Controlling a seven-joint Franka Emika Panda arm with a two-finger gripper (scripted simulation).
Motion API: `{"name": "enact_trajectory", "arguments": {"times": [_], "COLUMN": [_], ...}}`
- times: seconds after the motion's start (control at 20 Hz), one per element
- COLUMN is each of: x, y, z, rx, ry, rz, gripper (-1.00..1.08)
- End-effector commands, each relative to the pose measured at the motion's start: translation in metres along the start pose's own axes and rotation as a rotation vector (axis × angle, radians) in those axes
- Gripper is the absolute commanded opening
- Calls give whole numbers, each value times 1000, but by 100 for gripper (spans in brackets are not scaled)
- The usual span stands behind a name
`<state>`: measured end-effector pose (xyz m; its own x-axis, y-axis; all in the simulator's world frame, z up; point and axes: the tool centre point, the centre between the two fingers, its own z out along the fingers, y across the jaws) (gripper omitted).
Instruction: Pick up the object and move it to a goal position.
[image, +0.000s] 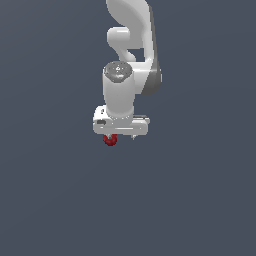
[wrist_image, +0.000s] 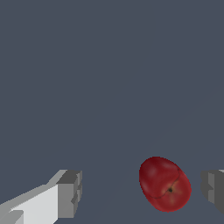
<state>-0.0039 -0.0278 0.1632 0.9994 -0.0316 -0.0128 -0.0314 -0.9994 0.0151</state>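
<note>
Wrist view shows the apple (wrist_image: 165, 183)'s dark-red skin and stem dimple between wide-spread fingers (wrist_image: 69, 194), untouched; exterior view only catches a red blob (image: 110, 139) at the gripper (image: 120, 136)'s 7 o'clock.

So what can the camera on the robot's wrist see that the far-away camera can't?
Only the wrist view shows the two grey fingertips spread wide apart, with the red apple sitting in the gap between them, nearer to one, touching neither. It also shows the apple's little stem dimple. Only the exterior view shows the white arm above, coming down from the top of the picture, with the apple peeking out under the gripper. Both views share the apple, the gripper and the plain dark grey background.
</note>
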Motion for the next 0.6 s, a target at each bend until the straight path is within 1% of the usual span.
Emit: {"name": "enact_trajectory", "arguments": {"times": [0.0,0.15,0.4,0.55], "x": [0,1,4,4], "y": [0,4,22,25], "z": [0,-2,-14,-16], "rx": [0,-3,-17,-19], "ry": [0,3,18,20], "rz": [0,-2,-8,-7], "gripper": [100,100,100,100]}}
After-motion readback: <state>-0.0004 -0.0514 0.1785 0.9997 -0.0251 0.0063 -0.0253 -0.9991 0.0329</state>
